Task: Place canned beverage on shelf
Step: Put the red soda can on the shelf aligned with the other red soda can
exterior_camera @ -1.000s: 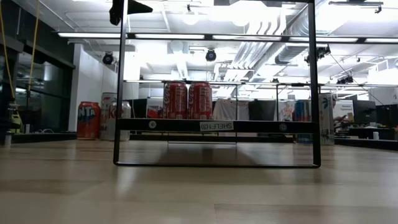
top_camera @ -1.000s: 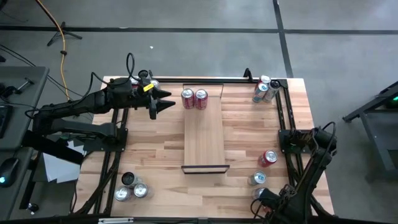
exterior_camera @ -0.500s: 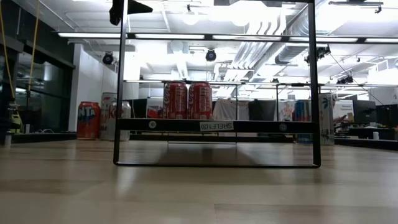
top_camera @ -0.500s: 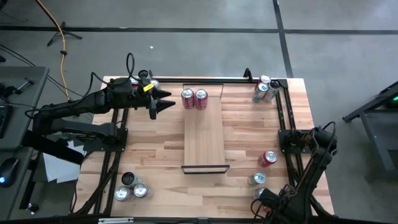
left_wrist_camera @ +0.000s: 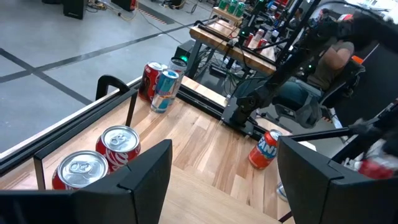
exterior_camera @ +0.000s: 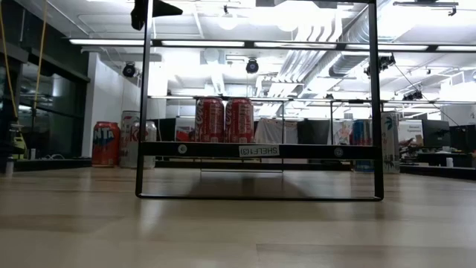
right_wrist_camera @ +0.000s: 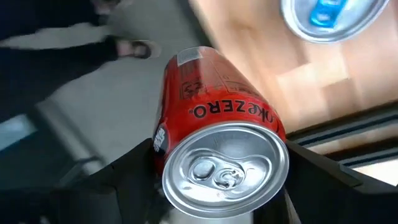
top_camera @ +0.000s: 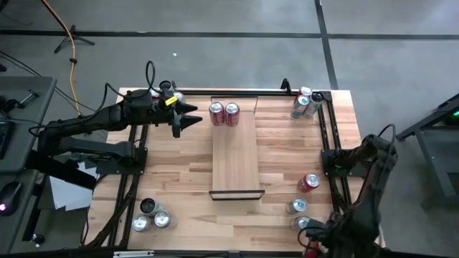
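My right gripper (right_wrist_camera: 217,186) is gripping a red can (right_wrist_camera: 214,134) reading "OKE ZERO", while my left gripper (left_wrist_camera: 217,177) is hanging open, holding nothing.

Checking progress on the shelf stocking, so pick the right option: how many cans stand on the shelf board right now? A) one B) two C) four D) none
B: two red cans stand side by side at the far end of the shelf; the low view shows the same pair upright on the board.
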Robot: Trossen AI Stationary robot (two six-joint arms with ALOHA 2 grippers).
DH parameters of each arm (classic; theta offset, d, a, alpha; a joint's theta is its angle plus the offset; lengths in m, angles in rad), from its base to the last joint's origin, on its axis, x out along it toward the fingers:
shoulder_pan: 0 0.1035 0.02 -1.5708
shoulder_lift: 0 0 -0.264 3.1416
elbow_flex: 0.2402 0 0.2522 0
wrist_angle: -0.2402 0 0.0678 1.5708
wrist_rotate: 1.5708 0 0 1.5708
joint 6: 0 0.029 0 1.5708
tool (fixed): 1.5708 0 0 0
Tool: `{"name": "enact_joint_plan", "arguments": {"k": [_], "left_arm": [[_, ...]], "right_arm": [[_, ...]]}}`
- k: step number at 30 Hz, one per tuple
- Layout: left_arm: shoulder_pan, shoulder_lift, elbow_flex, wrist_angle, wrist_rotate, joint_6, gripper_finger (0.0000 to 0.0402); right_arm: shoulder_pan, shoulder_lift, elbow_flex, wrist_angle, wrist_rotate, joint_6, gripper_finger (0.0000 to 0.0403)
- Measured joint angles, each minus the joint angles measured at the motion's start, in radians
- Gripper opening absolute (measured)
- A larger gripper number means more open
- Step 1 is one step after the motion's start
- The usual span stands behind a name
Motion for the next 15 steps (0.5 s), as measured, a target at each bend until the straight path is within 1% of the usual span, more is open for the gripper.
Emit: {"name": "enact_joint_plan", "arguments": {"k": [2, 4, 6, 8, 11, 13, 15], "left_arm": [[0.000, 0.000, 0.000, 0.000, 0.000, 0.000, 0.0239], [0.000, 0.000, 0.000, 0.000, 0.000, 0.000, 0.0239], [0.000, 0.000, 0.000, 0.000, 0.000, 0.001, 0.0239], [0.000, 0.000, 0.000, 0.000, 0.000, 0.008, 0.0239], [0.000, 0.000, 0.000, 0.000, 0.000, 0.008, 0.0239], [0.000, 0.000, 0.000, 0.000, 0.001, 0.008, 0.0239], [0.000, 0.000, 0.000, 0.000, 0.011, 0.006, 0.0239]], "right_arm": [[-0.011, -0.035, 0.054, -0.012, 0.025, -0.005, 0.0284], [-0.033, -0.067, 0.116, -0.036, 0.076, -0.005, 0.0284], [-0.062, -0.087, 0.186, -0.085, 0.151, -0.017, 0.0284], [-0.104, -0.092, 0.256, -0.158, 0.236, -0.066, 0.0284], [-0.202, -0.092, 0.347, -0.232, 0.331, -0.194, 0.0284], [-0.290, -0.093, 0.386, -0.253, 0.359, -0.314, 0.0284], [-0.386, -0.093, 0.403, -0.257, 0.363, -0.449, 0.0284]]}}
